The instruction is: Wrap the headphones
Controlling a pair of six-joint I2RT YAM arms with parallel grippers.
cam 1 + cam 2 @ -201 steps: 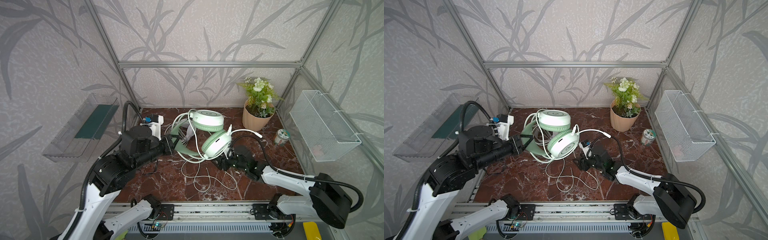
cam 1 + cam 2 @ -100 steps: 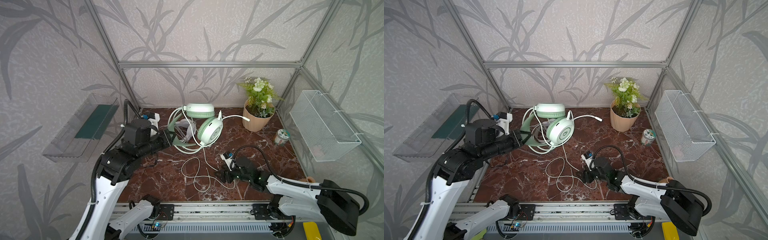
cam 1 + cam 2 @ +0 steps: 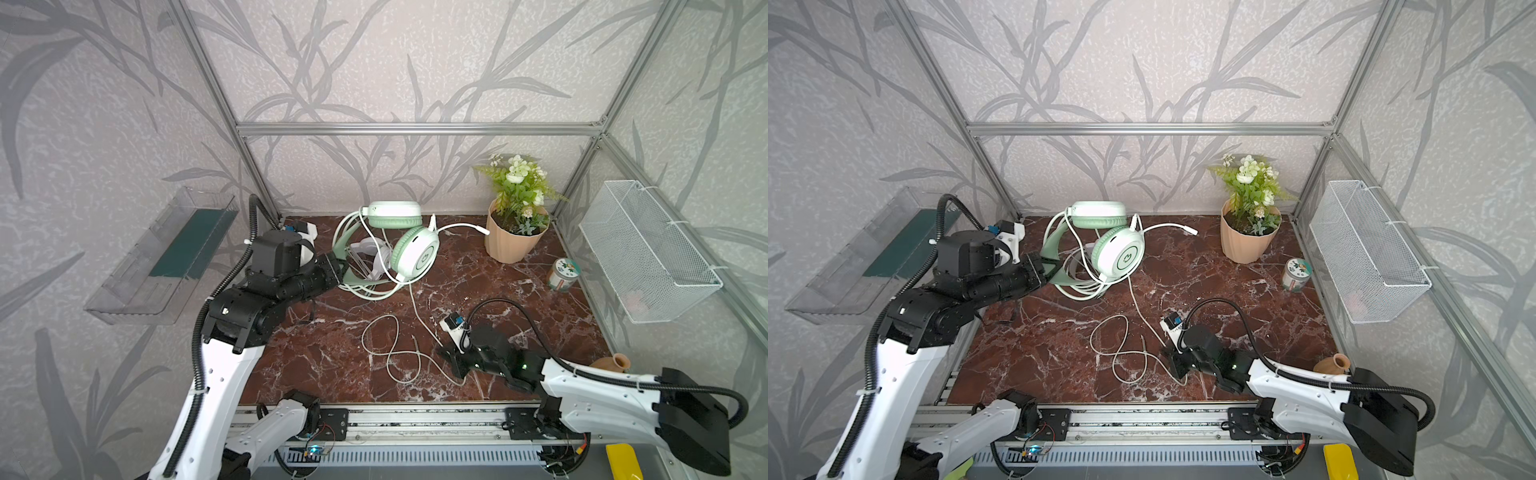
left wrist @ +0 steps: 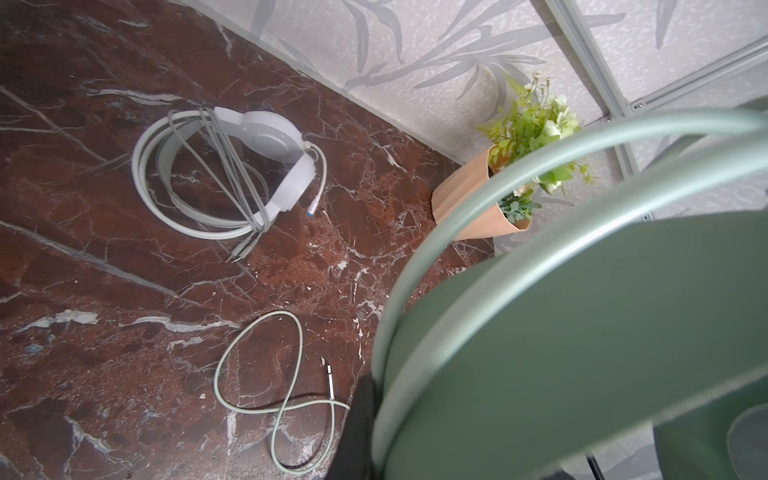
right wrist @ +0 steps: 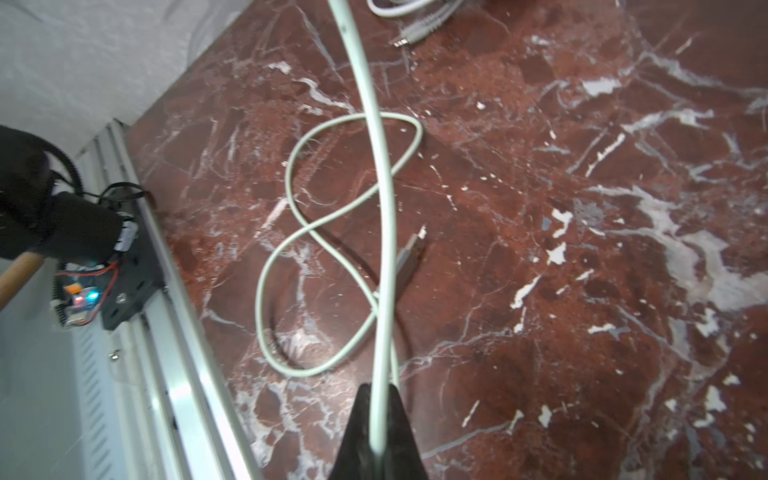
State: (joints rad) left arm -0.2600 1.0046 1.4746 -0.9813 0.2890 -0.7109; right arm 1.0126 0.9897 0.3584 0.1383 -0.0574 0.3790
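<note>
The mint green headphones (image 3: 415, 253) hang tilted near the back wall. My left gripper (image 3: 338, 270) is shut on their headband (image 4: 582, 332), which fills much of the left wrist view. Under them on the marble floor lie the white headphones (image 4: 224, 174), cable wound round them and mostly hidden in both top views. The green set's pale cable (image 3: 419, 316) drops from the ear cup to my right gripper (image 3: 451, 361), which is low near the front and shut on that cable (image 5: 380, 374). The rest of the cable lies in a loose figure-eight (image 3: 1117, 353) beside it, with a plug (image 5: 409, 253).
A potted plant (image 3: 513, 241) stands at the back right, with a small tin (image 3: 562, 274) in front of it. A wire basket (image 3: 648, 253) hangs on the right wall and a clear tray (image 3: 162, 257) on the left. A clay vase (image 3: 613, 363) sits at the front right.
My left arm carried the green headphones back toward the rear wall. The right gripper drew away from the ear cup toward the front and closed on the cable.
</note>
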